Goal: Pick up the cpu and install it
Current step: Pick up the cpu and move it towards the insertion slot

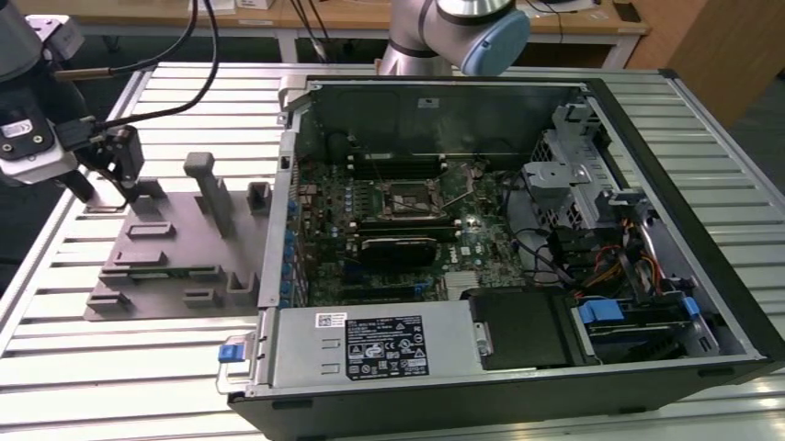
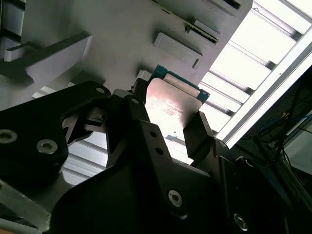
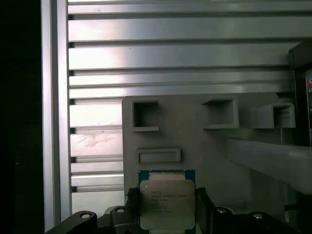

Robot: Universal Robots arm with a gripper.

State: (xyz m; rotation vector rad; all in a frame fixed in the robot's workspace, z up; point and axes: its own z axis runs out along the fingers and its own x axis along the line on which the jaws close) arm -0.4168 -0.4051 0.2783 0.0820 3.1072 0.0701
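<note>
Aluminium slats of the table are carrying the open computer case across the centre and right of the exterior view, its motherboard lying bare mid-frame. The grey holder plate is sitting at left. I'm holding the gripper low over its upper-left corner, 2 fingers apparently pinching the cpu by opposite edges. I'm judging this the pick-up step, and any lift is calling for a straight, level pull.
</note>
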